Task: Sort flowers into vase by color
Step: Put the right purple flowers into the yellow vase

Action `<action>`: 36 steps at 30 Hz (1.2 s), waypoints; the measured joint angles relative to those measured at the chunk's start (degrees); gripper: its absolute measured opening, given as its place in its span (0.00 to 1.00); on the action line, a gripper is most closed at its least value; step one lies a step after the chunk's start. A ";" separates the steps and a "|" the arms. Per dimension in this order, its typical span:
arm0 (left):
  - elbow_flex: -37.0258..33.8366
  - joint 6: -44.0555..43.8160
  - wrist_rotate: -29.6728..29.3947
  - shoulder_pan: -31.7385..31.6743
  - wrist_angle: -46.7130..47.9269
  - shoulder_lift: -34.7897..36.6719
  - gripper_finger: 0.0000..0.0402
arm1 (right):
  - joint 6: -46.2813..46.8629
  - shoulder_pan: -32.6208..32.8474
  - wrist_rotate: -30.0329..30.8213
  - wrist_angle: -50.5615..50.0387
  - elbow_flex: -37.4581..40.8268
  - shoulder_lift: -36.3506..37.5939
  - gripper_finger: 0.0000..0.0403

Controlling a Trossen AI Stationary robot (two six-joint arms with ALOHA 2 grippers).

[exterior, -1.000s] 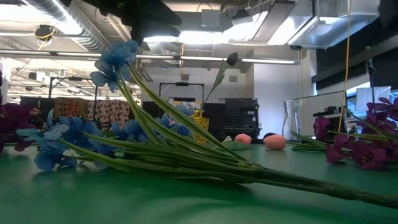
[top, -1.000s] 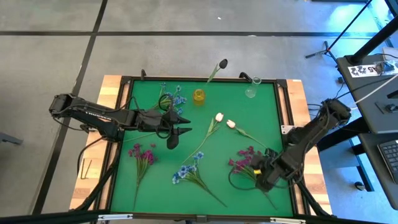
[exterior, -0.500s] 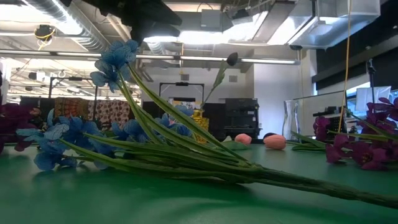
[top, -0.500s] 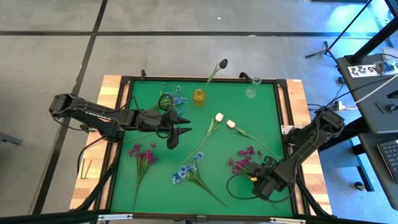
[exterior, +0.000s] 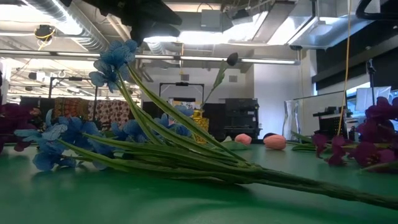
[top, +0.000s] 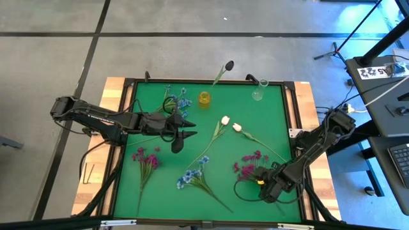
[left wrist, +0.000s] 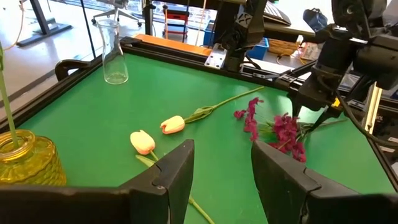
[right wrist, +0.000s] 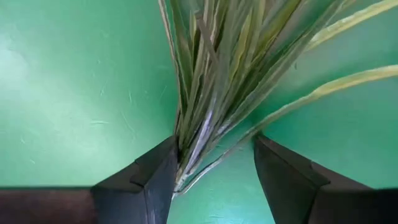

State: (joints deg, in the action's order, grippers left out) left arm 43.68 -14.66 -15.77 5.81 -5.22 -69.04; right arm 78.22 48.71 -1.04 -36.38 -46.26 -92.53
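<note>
Currently right gripper (right wrist: pixel 214 168) sits low at the table's near right, fingers spread wide astride the stem bundle of the magenta spray (top: pixel 250 167); centre the stems, then close fully before lifting; left gripper (top: pixel 181 133) waits open mid-table.

Both arms are dark and jointed, trailing black cables, with blunt dark fingers (left wrist: pixel 177 171).

We are seeing even overhead light on the green table (top: pixel 275 121), ceiling lamps (exterior: pixel 186 38) glaring in the low view, stems (right wrist: pixel 214 81) blurring close up, dark fingers (left wrist: pixel 174 171) softening out of focus.
</note>
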 joint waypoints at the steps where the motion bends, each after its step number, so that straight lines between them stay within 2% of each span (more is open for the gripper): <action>1: 0.01 0.00 0.00 0.02 0.00 0.00 0.39 | -0.07 0.00 0.15 -0.11 0.02 0.11 0.52; 16: 0.00 0.00 0.00 0.02 0.00 0.00 0.39 | -0.44 0.02 1.40 0.58 0.42 3.34 0.50; 21: 0.01 0.00 0.00 0.01 0.00 0.00 0.39 | -0.61 0.02 1.51 0.52 0.42 3.41 0.38; 31: 0.02 0.00 -0.02 0.02 0.00 0.00 0.39 | -0.68 0.02 2.03 0.37 0.31 3.47 0.05; 33: 0.02 0.00 -0.02 0.02 0.00 0.00 0.39 | -0.68 0.02 1.94 0.37 0.31 3.58 0.02; 36: 0.02 0.00 -0.02 0.02 0.00 0.00 0.39 | -0.68 0.01 1.57 0.24 0.31 4.25 0.04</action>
State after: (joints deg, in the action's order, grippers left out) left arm 43.70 -14.66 -15.79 5.82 -5.21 -69.04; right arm 77.54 48.72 0.54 -36.14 -45.95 -88.28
